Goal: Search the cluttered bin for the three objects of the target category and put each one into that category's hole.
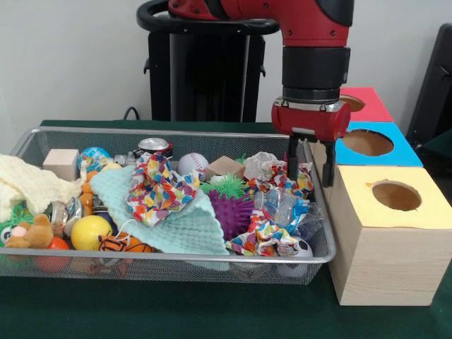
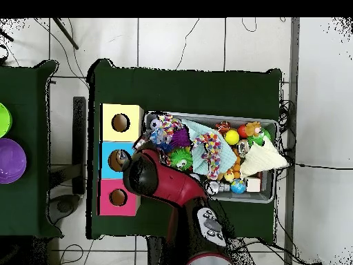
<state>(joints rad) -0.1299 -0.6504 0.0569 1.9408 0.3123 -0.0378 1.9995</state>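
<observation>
Hanging over the bin's [image 1: 28, 141] end beside the blue box [image 1: 367, 145], the gripper [image 1: 311, 167] stands released above crumpled colourful paper [image 1: 272, 212]

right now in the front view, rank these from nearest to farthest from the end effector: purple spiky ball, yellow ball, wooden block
End effector hangs at the bin's right end.
1. Purple spiky ball: mid-bin, just left of it.
2. Yellow ball: front left of the bin.
3. Wooden block: far back left corner.

Red arm [image 2: 172, 190] over the bin's [image 2: 270, 124] edge, beside yellow, blue and pink boxes [image 2: 118, 159].
</observation>
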